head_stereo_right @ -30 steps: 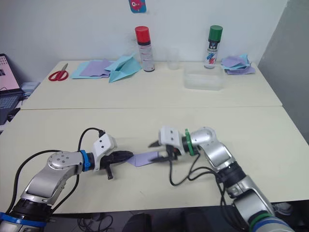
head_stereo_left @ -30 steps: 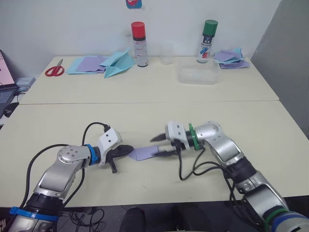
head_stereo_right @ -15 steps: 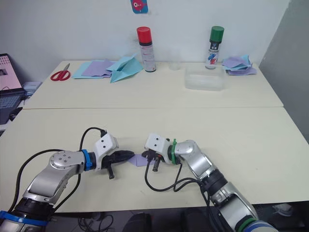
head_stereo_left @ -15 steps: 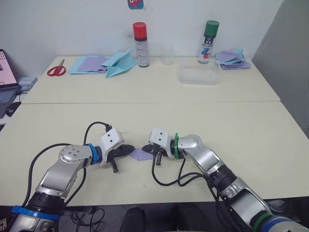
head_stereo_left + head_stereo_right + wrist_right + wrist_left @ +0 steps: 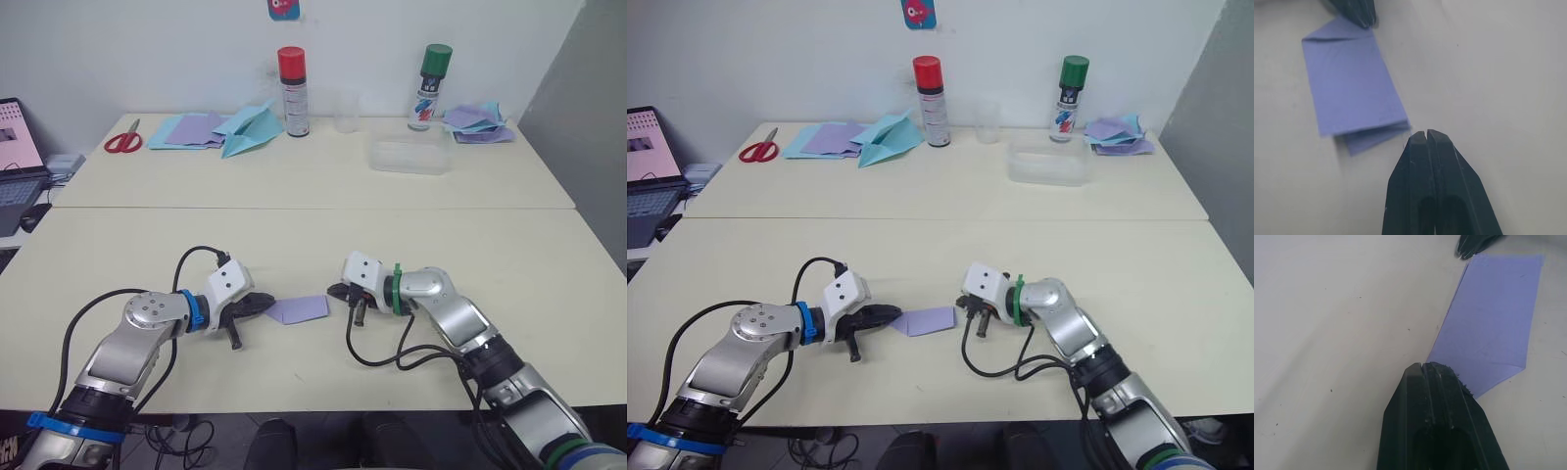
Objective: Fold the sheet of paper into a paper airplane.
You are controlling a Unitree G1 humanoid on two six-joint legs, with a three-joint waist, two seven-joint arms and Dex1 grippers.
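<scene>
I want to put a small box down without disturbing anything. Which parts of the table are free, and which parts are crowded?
Free: the wide strip between the grippers and the back row, and the near right side beyond the right gripper. Crowded: the back edge, with scissors, paper piles, spray cans and clear tray, and around the sheet of paper by the left gripper.

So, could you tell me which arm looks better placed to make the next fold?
Probably the right. The left gripper is shut at the pointed end of the paper, pinning it, while the right gripper is shut just off the square end, free to work.
</scene>
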